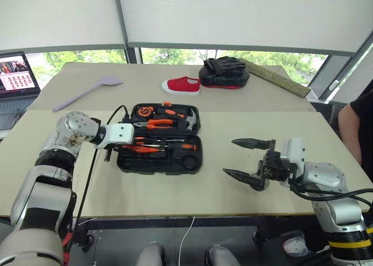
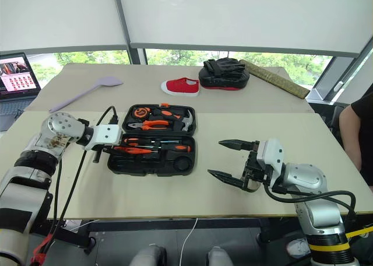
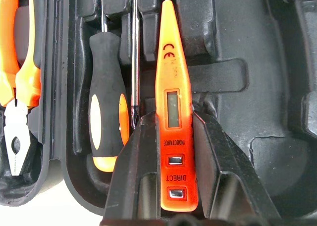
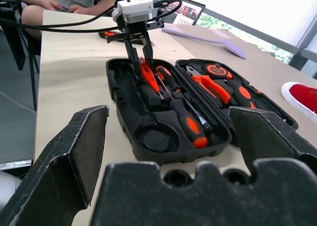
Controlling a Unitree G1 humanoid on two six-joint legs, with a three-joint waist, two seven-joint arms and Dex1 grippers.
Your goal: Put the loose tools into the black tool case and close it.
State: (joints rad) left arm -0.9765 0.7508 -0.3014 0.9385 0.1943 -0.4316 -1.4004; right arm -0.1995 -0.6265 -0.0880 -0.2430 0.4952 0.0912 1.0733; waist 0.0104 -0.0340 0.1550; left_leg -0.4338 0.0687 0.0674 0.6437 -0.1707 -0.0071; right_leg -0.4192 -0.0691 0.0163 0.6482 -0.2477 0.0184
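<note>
Left wrist view catches the left gripper (image 3: 173,137) clenched on the slim orange screwdriver (image 3: 173,97) inside the open black tool case (image 1: 158,139); head view adds the right gripper (image 1: 247,158), spread wide, empty, beside it.

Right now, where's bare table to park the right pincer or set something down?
Free: the table between the black tool case and the right pincer, plus the front strip before the case. The patch between the lilac spoon and red shoe is bare too. Crowded: the case's left end, where the left pincer holds the slim orange screwdriver.
</note>
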